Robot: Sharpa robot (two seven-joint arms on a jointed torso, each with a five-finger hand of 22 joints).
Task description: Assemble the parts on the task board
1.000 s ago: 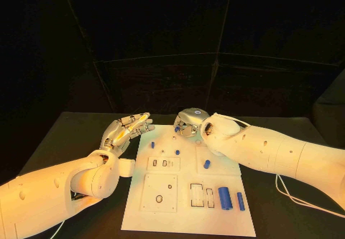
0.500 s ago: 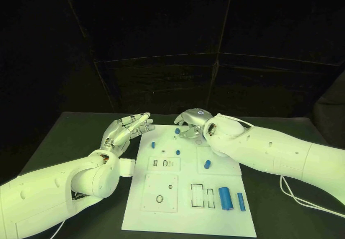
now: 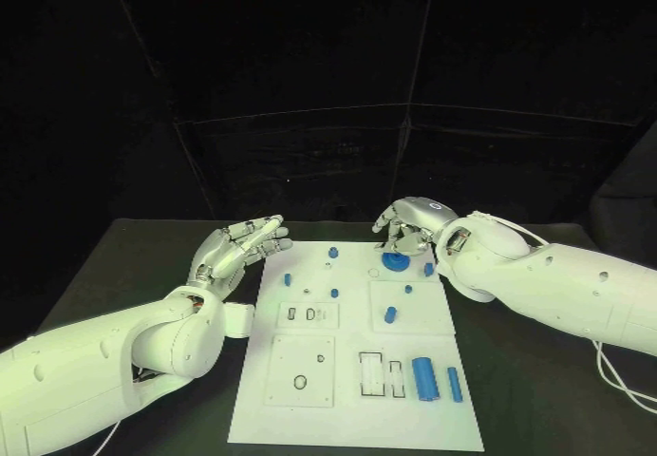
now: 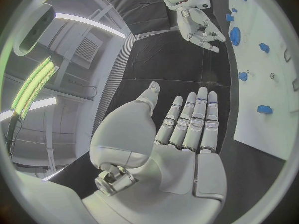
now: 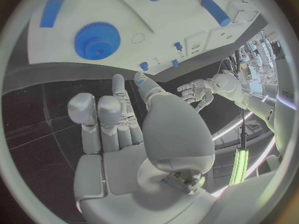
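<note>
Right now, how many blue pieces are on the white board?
9 blue pieces: a gear, a bar and four small ones at the far end, a peg mid-board, two cylinders near-right. Others may be hidden.

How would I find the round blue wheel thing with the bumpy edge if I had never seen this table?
Start at the white task board in the middle of the black table, then go to its far end, close to the right hand. The blue gear lies flat on the board there. It is the one wide, round, toothed piece; the blue parts around it are small pegs or plain cylinders.
</note>
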